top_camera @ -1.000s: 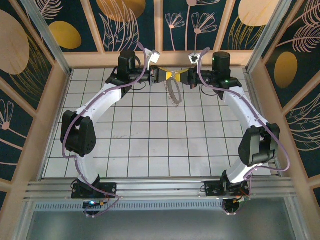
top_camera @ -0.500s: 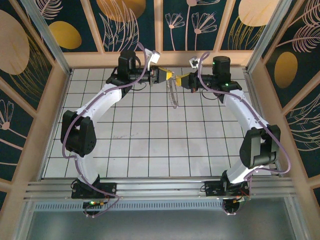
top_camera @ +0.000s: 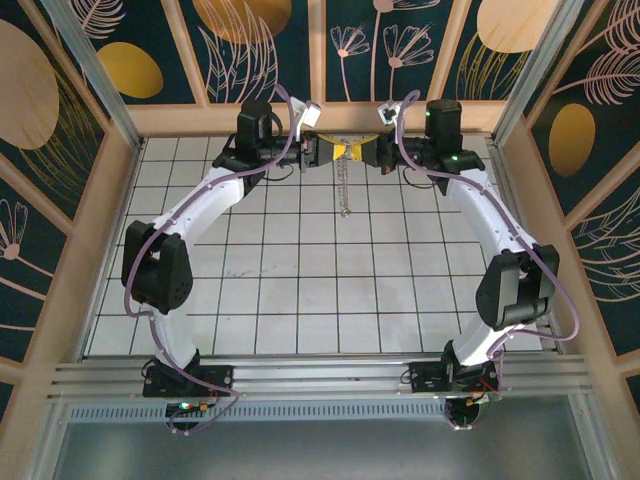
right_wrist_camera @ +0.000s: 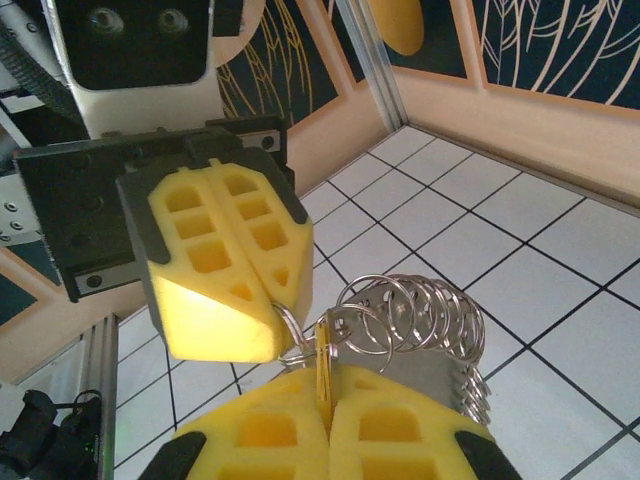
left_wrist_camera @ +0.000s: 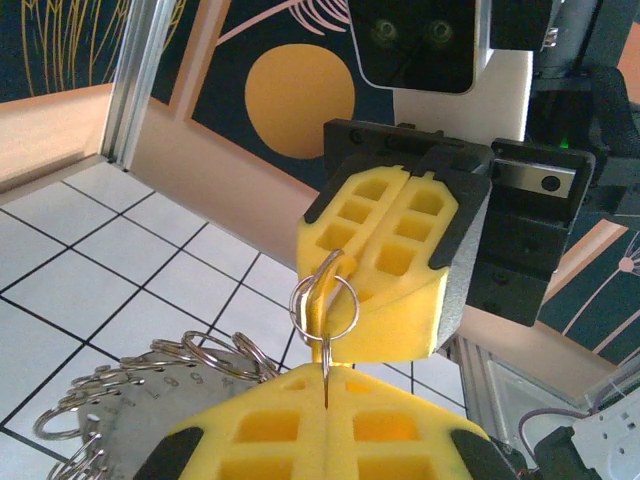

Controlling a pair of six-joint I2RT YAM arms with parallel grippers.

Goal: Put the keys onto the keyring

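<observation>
At the far edge of the worktop (top_camera: 300,290), just in front of the wooden back rail (top_camera: 330,120), the two arms meet nose to nose. The left gripper (left_wrist_camera: 327,388) has its jaws pressed fully together on a thin silver ring at the top of the keyring (right_wrist_camera: 425,315), a string of linked silver rings that dangles below the meeting point. The right gripper (right_wrist_camera: 326,405) is likewise clamped tight, pinching the key (right_wrist_camera: 323,372) upright by its yellow-orange head. In the wrist views the key sits right against the held ring. Whether it has passed the split in the wire cannot be told.

The step in hand looks to be the threading itself. The next move likely calls for small, coordinated work. The left gripper would let go of the ring while the right keeps its grip on the key.

Room is tight behind, with the back rail close to both wrists, so any pull-apart should run sideways or toward the near side, where the worktop lies open. The side walls (top_camera: 105,220) are well apart from both arms. The dangling rings could swing against the jaws, and whether their lower end touches the worktop cannot be told.
</observation>
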